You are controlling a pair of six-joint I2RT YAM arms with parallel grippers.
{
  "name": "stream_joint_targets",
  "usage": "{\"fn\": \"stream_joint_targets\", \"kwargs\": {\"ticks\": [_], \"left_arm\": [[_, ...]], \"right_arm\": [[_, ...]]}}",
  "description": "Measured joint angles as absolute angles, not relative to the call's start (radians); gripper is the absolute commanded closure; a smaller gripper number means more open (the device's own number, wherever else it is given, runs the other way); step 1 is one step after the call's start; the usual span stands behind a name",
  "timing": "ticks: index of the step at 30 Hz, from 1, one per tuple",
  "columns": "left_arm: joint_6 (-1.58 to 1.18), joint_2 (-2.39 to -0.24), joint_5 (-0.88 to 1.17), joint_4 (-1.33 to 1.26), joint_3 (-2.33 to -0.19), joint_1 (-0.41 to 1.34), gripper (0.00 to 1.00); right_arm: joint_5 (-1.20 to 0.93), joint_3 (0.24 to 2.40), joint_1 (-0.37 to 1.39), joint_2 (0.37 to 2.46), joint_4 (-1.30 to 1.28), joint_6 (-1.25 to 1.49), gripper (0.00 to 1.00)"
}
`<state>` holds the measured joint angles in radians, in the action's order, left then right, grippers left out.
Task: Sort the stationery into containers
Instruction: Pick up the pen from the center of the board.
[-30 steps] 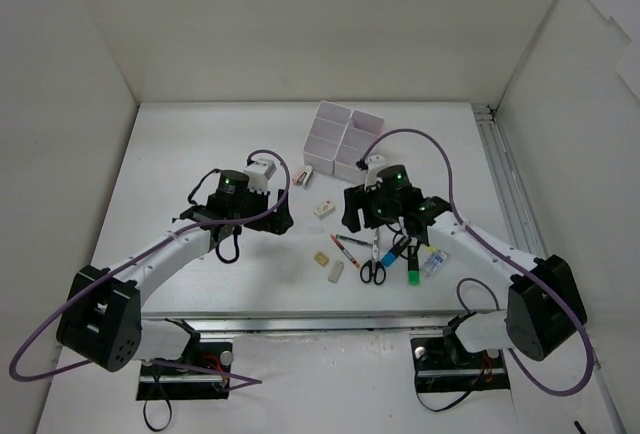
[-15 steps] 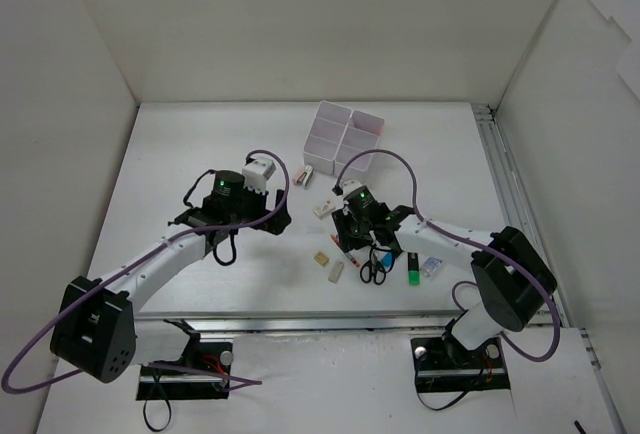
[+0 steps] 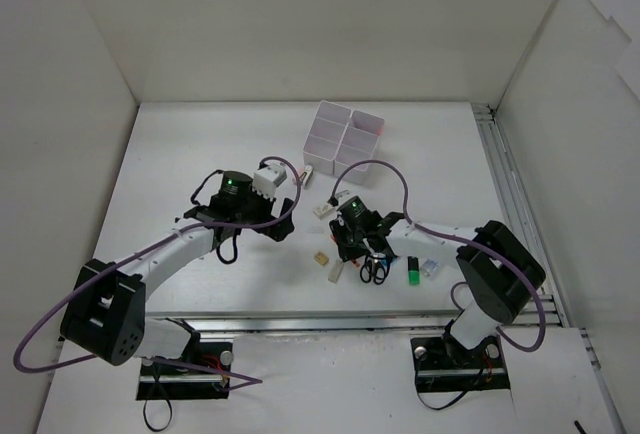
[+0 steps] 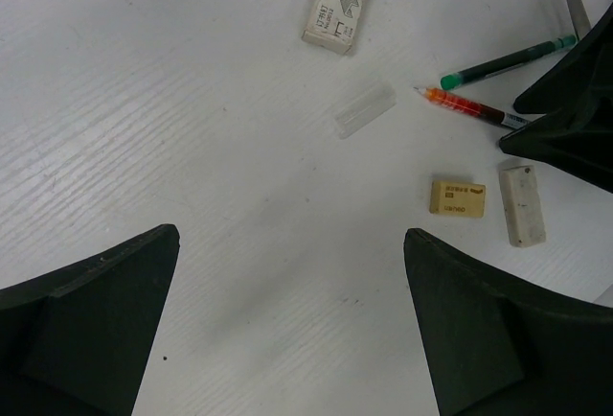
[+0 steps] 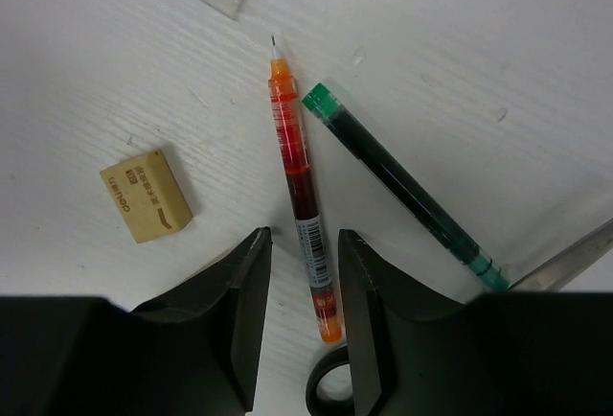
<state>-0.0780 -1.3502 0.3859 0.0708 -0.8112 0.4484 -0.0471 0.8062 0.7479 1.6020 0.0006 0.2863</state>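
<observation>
**Right Arm Poised Over Red Pen: Fault Conditions at Pick-Up**

From where I stand, the right gripper (image 5: 305, 236) is set narrow, with one finger on each side of the red pen (image 5: 299, 167) and a little clearance both ways. It holds nothing. The left gripper (image 4: 292, 236) is spread wide and empty above bare table, with the tan eraser (image 4: 458, 196) and white eraser (image 4: 523, 205) off to one side of it.

The pen lies flat on the table in the cluster of loose stationery, well apart from the containers (image 3: 345, 129) at the far side.

Likely faults, as I judge them:

1. **Off-centre grip.** The fingers straddle the pen close to its rear end rather than its middle. Once lifted, the long front section may droop or swing between the pads, and the pen could slip out during the carry.
2. **Snagging a neighbour.** The scissors (image 5: 330, 392) have a handle ring just beside the pen's rear end, near the fingers. A slightly low or skewed closure could catch the ring and drag it.
3. **Disturbing the green pen (image 5: 402, 186).** It lies just beside the red pen, closest near the tip. Any roll on closure could knock it away.
4. **Release error.** The bins look thin-walled and light. A tilted pen could strike a rim and shift the block.
</observation>
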Motion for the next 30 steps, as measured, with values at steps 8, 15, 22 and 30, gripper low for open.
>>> {"fn": "stream_joint_targets", "kwargs": {"ticks": [8, 15, 22, 30], "left_arm": [[-0.057, -1.388, 0.409, 0.074, -0.829, 0.472, 0.01], [-0.007, -1.419, 0.414, 0.139, -0.908, 0.498, 0.00], [0.150, -1.477, 0.416, 0.297, -1.168, 0.498, 0.01], [0.379, -1.522, 0.476, 0.423, -1.465, 0.498, 0.00]], "right_arm": [[-0.005, 0.805, 0.767, 1.613, 0.031, 0.295, 0.80], [0.106, 0.798, 0.842, 1.613, 0.030, 0.288, 0.90], [0.153, 0.800, 0.874, 1.608, 0.009, 0.285, 1.00], [0.139, 0.776, 0.877, 1.409, -0.020, 0.230, 1.00]]}}
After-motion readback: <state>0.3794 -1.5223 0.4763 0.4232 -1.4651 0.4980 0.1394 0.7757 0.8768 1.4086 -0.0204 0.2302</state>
